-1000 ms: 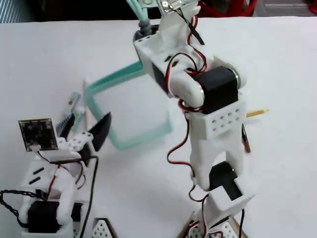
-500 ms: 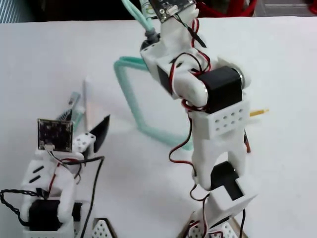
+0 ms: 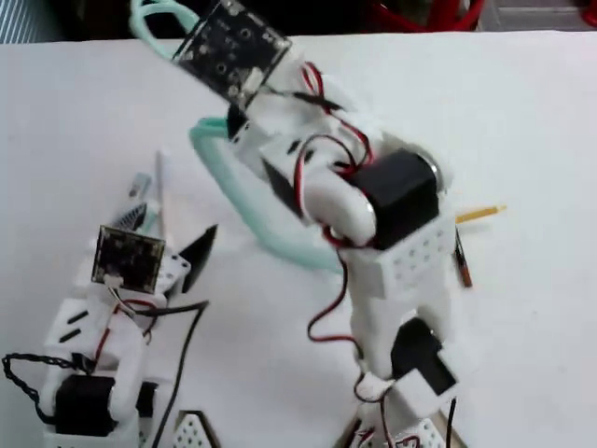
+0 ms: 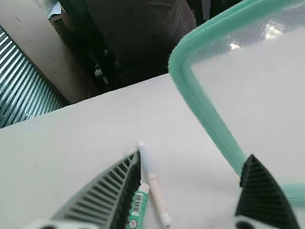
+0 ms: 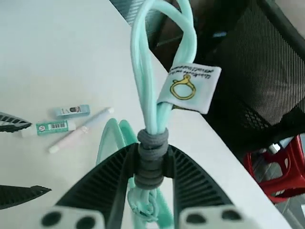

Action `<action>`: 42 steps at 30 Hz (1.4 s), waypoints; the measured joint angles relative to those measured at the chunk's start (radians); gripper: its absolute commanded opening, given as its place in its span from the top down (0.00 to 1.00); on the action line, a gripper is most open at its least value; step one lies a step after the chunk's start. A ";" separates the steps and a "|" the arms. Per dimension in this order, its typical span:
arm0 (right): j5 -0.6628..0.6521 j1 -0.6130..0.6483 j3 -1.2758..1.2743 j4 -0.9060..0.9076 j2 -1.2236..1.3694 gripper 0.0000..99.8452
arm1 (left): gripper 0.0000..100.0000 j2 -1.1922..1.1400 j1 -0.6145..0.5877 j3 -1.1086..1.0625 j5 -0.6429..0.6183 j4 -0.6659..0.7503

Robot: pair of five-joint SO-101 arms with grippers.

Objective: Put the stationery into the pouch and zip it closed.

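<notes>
High view, pouch: the pouch [image 3: 266,235] is tipped up on edge on the table [image 3: 522,121], with its teal rim curving out from under the right arm [image 3: 382,201]
High view, near side: the left gripper [image 3: 170,235] sits just beside the pouch, fingers spread and holding nothing; a white pen [image 3: 159,182] lies near the pouch on that same side
High view, far side: a yellow pencil [image 3: 480,214] and a dark pen [image 3: 462,263] lie well apart from the pouch, beyond the right arm
Left wrist view: the spread fingers frame the pouch rim and its clear panel; the white pen and a green-labelled tube [image 4: 135,212] lie near the rim without touching it
Right wrist view: the right gripper [image 5: 150,153] is pinched on the grey collar [image 5: 151,138] of the pouch's strap [image 5: 152,117]; a small box [image 5: 71,110] lies near the pouch, beside the tube and pen
Zip: cannot tell whether it is open
Step in hand (judged): positioning the pouch by its strap before loading; nothing appears to be stowed yet
Method advised: lower the pouch flat with its mouth toward the left gripper, then keep the collar pinched as an anchor; take the white pen mid-shaft
Risk: a swinging rim could sweep the pen and tube away from the pouch (both lie close)
</notes>
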State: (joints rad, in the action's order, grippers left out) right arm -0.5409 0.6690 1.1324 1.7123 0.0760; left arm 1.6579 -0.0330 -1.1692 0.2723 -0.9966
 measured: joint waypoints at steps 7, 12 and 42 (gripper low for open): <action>-0.060 0.015 -0.265 0.000 -0.239 0.98 | 0.67 0.000 0.000 0.094 0.012 -0.061; -0.124 0.017 -0.559 0.000 -0.486 0.98 | 0.67 0.002 0.000 0.123 0.071 -0.061; 0.471 0.107 -1.123 -0.643 -0.812 0.98 | 0.67 0.002 0.374 0.371 -0.361 -0.387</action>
State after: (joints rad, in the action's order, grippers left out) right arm -0.0698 0.7764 0.0092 1.0694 -0.7357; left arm 1.6594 0.3414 -0.7979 -0.0882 -1.3832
